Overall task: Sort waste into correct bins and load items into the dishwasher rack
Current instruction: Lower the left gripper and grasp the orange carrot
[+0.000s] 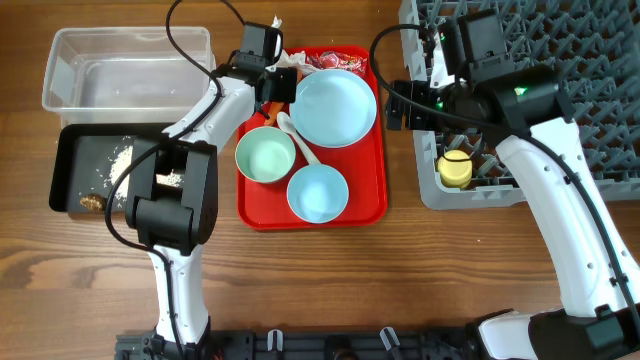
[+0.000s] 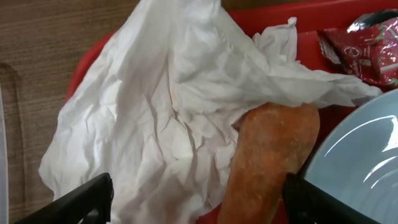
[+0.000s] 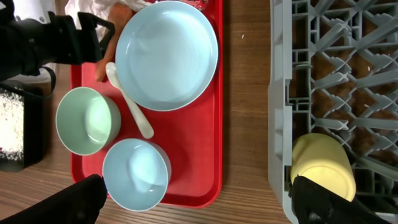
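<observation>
Tissue [image 2: 155,118] and carrot [image 2: 270,162] lie touching in the middle of the left wrist view, on the red tray [image 2: 311,31]. We see the left gripper [image 2: 199,202] spread wide before them, gripping nothing. The right gripper [image 3: 200,200] is also wide open and empty, and the yellow cup [image 3: 322,163] lies in the dishwasher rack [image 3: 280,93] at lower right of its view.

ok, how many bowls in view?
2: mint bowl at the red tray's left side, pale blue bowl at its front. None visible in the rack.
</observation>
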You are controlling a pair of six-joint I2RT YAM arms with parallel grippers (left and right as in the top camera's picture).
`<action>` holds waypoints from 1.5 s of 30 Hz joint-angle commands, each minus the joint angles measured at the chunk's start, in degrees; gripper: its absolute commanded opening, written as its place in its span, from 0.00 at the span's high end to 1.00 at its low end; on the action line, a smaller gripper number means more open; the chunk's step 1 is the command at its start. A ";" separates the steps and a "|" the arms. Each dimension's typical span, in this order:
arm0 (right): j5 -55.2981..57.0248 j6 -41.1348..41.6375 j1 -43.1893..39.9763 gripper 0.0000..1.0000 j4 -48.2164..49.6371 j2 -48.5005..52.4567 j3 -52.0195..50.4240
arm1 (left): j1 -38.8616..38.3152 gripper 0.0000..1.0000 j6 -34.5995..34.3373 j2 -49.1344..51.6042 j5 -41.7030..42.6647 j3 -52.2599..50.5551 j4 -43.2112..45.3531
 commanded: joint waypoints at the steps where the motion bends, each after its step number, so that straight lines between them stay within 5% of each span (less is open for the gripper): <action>1: 0.98 0.48 0.07 0.01 0.15 0.46 -0.33 | 0.07 0.13 1.09 3.37 -0.79 0.61 -1.57; 12: 0.98 0.46 0.07 0.02 0.17 0.46 -0.33 | 0.00 0.15 1.05 5.25 -0.79 0.52 -3.19; 15: 0.98 0.46 0.07 0.01 0.17 0.46 -0.33 | 0.00 0.26 1.03 5.25 -0.76 0.55 -3.15; 20: 0.98 0.46 0.07 0.01 0.24 0.46 -0.33 | -0.39 0.59 1.03 5.20 -0.79 0.57 -2.67; 32: 0.98 0.46 0.07 0.01 0.35 0.46 -0.33 | -1.88 0.57 1.03 0.33 -0.81 0.68 -2.19; 39: 0.98 0.37 0.07 0.01 0.35 0.46 -0.33 | -2.10 0.32 1.05 -3.91 -0.85 0.68 -2.91; 45: 0.98 0.22 0.07 0.00 0.31 0.46 -0.33 | -2.10 0.24 1.07 -3.98 -0.85 0.66 -1.38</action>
